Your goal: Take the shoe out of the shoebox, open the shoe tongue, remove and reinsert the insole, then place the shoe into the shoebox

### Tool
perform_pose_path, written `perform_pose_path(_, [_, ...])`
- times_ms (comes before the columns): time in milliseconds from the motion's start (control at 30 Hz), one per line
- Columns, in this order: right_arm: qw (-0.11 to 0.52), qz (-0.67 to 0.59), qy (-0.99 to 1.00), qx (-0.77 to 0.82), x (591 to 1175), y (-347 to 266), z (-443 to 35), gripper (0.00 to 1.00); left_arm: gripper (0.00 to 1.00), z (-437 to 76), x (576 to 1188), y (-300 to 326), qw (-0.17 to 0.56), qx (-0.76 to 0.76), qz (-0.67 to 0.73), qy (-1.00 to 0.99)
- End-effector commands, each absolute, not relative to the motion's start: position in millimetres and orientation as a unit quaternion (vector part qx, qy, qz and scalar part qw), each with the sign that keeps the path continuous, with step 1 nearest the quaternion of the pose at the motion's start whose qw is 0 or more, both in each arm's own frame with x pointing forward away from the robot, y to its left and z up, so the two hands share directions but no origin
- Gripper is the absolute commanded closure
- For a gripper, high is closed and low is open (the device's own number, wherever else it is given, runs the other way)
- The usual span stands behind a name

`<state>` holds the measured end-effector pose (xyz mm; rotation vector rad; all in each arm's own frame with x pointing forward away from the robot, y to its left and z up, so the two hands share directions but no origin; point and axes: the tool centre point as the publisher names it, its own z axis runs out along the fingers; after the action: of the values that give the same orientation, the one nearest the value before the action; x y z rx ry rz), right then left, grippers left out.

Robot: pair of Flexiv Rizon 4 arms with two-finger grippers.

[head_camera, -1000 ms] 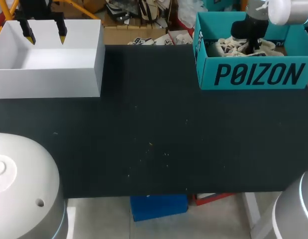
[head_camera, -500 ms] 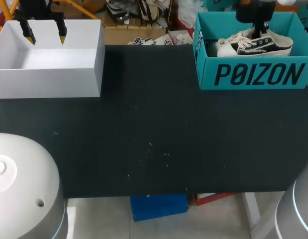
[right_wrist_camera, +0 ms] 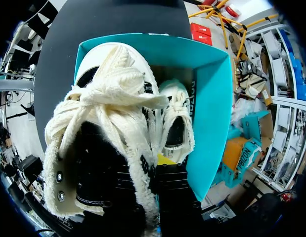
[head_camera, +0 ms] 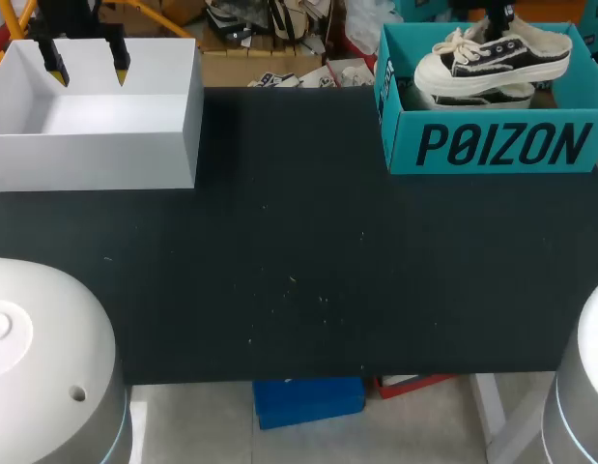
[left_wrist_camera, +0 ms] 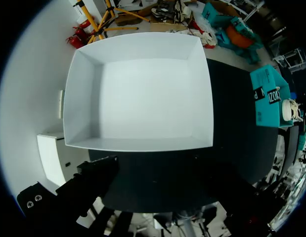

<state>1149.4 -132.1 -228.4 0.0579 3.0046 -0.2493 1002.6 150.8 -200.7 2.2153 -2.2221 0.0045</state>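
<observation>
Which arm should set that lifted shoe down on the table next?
Probably right. Its jaws hold the shoe above the shoebox; the left jaws hang open far off, over the white box.

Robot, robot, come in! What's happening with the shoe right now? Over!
Left hand open over white box. Right hand shut on shoe, held above teal shoebox. Second shoe lies in shoebox, under it.

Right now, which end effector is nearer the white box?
Left. The left end effector hangs open over the far side of the white box; the right end effector is across the table over the teal shoebox, gripping the shoe.
</observation>
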Motion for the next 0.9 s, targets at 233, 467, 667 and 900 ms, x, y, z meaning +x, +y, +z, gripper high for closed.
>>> perform_pose_path(233, [0.099,-0.118,0.987,0.046,1093,-73,-156,1.00,0.00,-200,1002,150,0.001,0.707,0.000,-0.708])
perform_pose_path(467, [0.120,-0.108,0.986,0.051,1050,-21,-154,1.00,0.00,-200,1002,150,0.001,0.707,0.000,-0.708])
perform_pose_path(667, [0.131,-0.094,0.986,0.043,1010,34,-163,1.00,0.00,-200,1002,150,0.001,0.707,0.000,-0.708])
perform_pose_path(900, [0.130,-0.073,0.988,0.045,974,98,-180,1.00,0.00,-200,1002,150,0.001,0.707,0.000,-0.708])
